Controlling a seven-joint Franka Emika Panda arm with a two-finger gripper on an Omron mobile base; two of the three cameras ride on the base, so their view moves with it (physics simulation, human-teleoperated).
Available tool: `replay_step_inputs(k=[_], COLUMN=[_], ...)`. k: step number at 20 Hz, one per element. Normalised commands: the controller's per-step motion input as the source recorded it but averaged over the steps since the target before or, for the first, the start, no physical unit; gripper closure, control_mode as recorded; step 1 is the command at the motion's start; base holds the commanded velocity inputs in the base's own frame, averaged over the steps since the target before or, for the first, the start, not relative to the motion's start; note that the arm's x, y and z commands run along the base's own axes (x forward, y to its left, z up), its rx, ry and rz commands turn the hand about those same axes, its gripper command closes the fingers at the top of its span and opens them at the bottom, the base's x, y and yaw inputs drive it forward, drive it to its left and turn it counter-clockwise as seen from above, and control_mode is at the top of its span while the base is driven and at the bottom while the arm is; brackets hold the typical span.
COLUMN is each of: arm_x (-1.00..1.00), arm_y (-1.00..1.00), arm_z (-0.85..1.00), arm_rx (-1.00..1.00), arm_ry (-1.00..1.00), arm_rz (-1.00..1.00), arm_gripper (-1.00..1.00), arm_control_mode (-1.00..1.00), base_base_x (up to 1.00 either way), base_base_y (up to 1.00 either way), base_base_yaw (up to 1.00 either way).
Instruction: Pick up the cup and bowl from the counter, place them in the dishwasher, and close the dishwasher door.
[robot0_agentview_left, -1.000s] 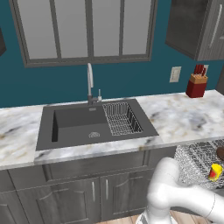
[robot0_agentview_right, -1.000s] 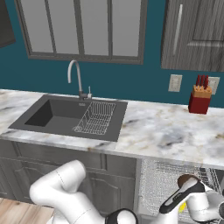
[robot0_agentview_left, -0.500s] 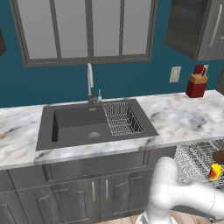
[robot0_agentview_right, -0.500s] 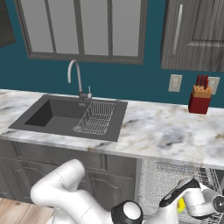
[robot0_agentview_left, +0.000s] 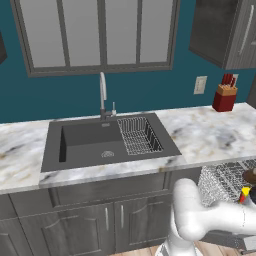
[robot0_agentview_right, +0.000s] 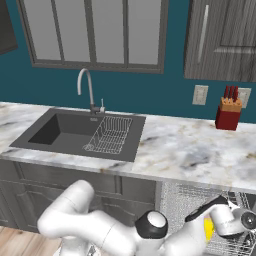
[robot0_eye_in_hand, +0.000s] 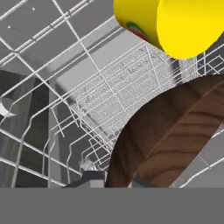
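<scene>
- The bowl (robot0_eye_in_hand: 170, 140) is seen in the hand view as a dark brown curved form at the lower right, directly above the two dark finger tips (robot0_eye_in_hand: 92, 179), with the silver wire rack (robot0_eye_in_hand: 100, 100) of the dishwasher behind it.
- The cup (robot0_eye_in_hand: 175, 24) is seen at the top of the same view, yellow with a trace of its red band at the edge, just beside the bowl and over the rack.
- Whether the fingers are spread or pinched on the bowl cannot be told; only their tips are visible at the bottom edge, close to the bowl's rim.
- In the left base view, the dishwasher (robot0_agentview_left: 225, 180) is found below the counter (robot0_agentview_left: 210, 135) at the right, with its mesh rack exposed; a yellow spot with red, the cup (robot0_agentview_left: 243, 195), is noted at the rack's right edge, and a dark brown shape just above it.
- In the right base view, the arm is reached low into the rack, and a yellow patch is seen beside the wrist.
- A red knife block (robot0_agentview_right: 228, 112) is stood on the counter, well apart from the sink (robot0_agentview_right: 75, 132).
</scene>
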Motion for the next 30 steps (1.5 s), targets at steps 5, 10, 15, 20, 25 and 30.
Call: replay_step_inputs(k=[5, 10, 15, 20, 25, 30], arm_x=[-0.13, -0.43, -0.58, -0.61, -0.48, -0.24], arm_y=[-0.11, 0.36, 0.57, 0.64, 0.25, -0.08], arm_z=[-0.90, -1.00, -1.00, -1.00, -0.94, -0.40], arm_rx=[-0.01, -0.08, -0.11, -0.11, -0.12, -0.13], arm_ry=[-0.07, -0.10, -0.12, -0.16, -0.20, -0.23], arm_rz=[0.11, 0.17, 0.19, 0.17, 0.08, 0.04], arm_gripper=[1.00, 1.00, 1.00, 1.00, 1.00, 1.00], arm_control_mode=[-1.00, -1.00, -1.00, -1.00, -1.00, -1.00], base_base_x=[0.00, 0.00, 0.00, 0.00, 0.00, 0.00], base_base_y=[0.00, 0.00, 0.00, 0.00, 0.00, 0.00], base_base_yaw=[0.00, 0.00, 0.00, 0.00, 0.00, 0.00])
